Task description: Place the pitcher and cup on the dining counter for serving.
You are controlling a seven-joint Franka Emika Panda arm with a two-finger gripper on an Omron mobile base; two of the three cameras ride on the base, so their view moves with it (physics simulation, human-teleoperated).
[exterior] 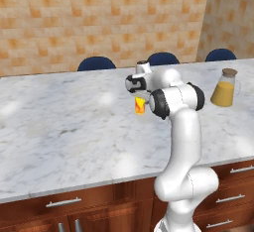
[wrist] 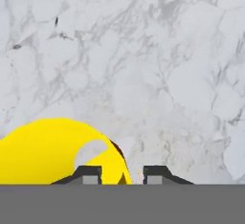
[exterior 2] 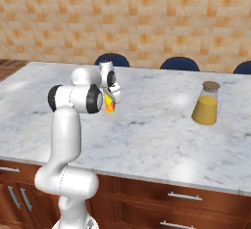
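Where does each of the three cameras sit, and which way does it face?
Left base view: behind-left, facing forward-down at the dining counter, cup, pitcher; arm at lower right.
Right base view: behind-right, same counter, cup and pitcher; arm at lower left.
Hand view: on the hand, facing down at marble and cup; finger tips at bottom.
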